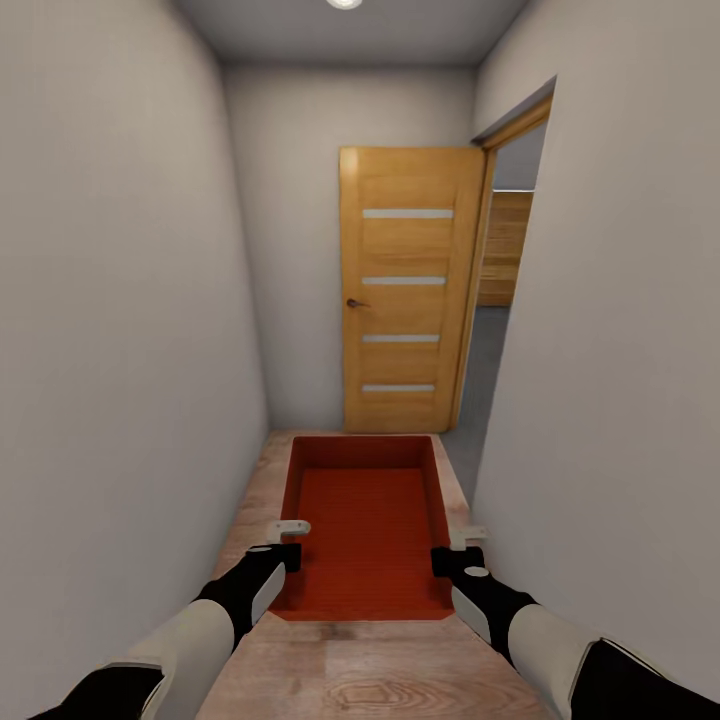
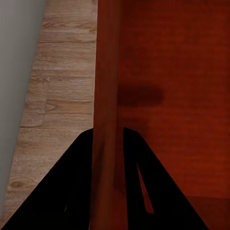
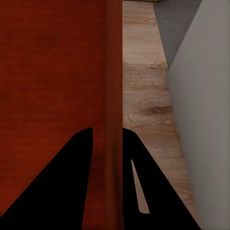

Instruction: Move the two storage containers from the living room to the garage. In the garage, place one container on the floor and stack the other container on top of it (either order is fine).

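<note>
Between grippers, ribbed bin (image 1: 365, 520) (orange-red)

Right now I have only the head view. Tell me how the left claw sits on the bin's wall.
Observer: In the left wrist view, the left claw straddles the storage container at its side wall. One finger is inside and one outside, with a gap visible between the inside finger and the wall.
Operator: Now check the other side.
Observer: In the right wrist view, the right claw straddles the opposite wall the same way, the outer finger against the wall and the inner one standing off it.
</note>
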